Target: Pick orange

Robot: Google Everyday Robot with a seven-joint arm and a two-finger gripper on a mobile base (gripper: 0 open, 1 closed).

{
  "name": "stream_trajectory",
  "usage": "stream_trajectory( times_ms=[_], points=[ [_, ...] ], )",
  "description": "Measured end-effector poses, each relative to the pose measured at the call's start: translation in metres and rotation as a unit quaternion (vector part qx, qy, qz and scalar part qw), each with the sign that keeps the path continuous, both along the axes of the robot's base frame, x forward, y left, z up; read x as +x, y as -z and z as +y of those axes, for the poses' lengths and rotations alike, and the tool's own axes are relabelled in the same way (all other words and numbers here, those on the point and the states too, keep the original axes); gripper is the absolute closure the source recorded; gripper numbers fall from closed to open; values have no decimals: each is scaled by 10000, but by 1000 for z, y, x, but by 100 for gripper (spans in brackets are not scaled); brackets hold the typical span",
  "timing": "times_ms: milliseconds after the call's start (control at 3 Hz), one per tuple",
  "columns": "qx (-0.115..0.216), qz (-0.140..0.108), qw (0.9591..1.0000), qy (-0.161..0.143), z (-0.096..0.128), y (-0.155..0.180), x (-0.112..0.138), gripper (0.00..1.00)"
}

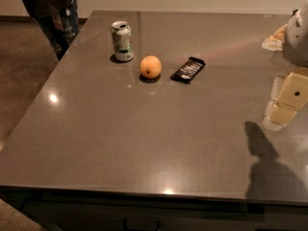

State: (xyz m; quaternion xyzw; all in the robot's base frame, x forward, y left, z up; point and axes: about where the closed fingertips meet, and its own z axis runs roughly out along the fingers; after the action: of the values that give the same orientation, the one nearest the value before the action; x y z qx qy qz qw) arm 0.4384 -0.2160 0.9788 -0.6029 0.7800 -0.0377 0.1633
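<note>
The orange (150,67) is a small round orange-yellow fruit standing on the grey table (134,138), toward the far side and left of centre. It sits between a green-white soda can (122,41) on its left and a black snack bar wrapper (188,70) on its right, touching neither. My gripper (284,105) is cream-coloured and hangs above the table at the right edge of the view, far to the right of the orange and nearer the front. It holds nothing that I can see.
A person (50,8) stands at the table's far left corner. The pale shape at the far right is a finger of my gripper. The arm's shadow (264,162) falls on the front right. The table's front edge runs along the bottom.
</note>
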Motion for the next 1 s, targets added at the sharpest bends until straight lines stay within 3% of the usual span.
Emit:
stream_trajectory(
  times_ms=[333,1000],
  points=[
    [45,-26,10000,0,2,-1,4,0],
    [647,-147,9978,-30,33,-4,48,0]
  ],
)
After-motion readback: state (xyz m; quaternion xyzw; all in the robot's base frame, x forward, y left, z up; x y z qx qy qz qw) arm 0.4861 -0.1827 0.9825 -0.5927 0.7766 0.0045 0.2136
